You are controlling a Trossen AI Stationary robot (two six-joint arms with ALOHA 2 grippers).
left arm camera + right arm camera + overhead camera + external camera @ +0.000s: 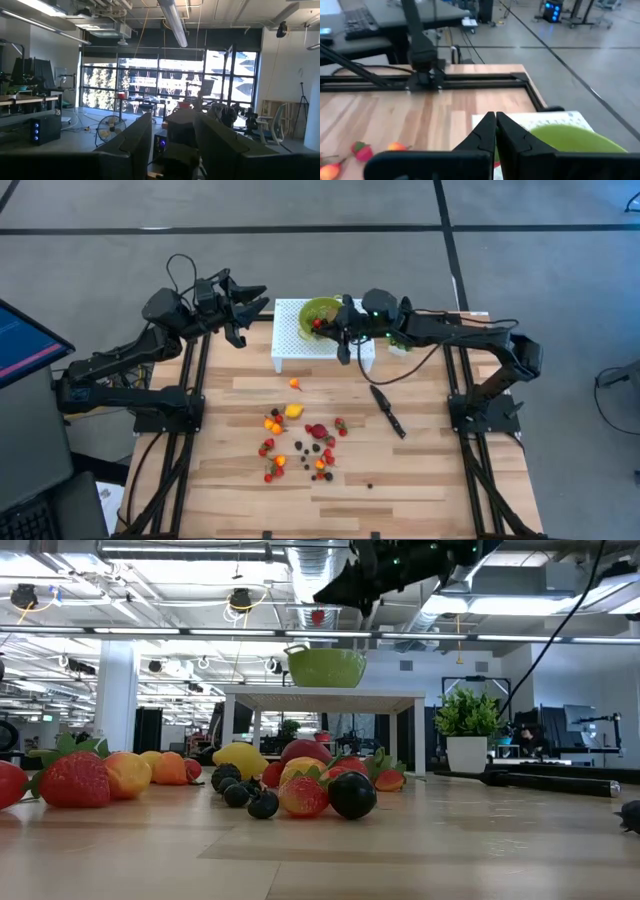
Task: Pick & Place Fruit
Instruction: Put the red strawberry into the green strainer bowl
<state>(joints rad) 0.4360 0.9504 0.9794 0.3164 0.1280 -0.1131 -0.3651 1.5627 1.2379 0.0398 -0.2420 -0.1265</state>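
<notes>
High view: the right gripper hangs over the green bowl on the white stand, fingers pinched on a red fruit. The left gripper waits far left, fingers part open (empty).

Low view: the other fruits lie on the counter.

Right wrist view: the fingers meet.

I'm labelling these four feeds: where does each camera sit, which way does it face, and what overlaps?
High view: overhead, looking down on the wooden table, both arms, the right gripper at the green bowl.
Low view: tabletop height, facing scattered toy fruit; gripper enters from above.
Left wrist view: left arm's wrist, facing room windows; own dark fingers.
Right wrist view: right wrist, over the bowl; fingers shut.
Shared: high, low and right wrist views show the bowl.
</notes>
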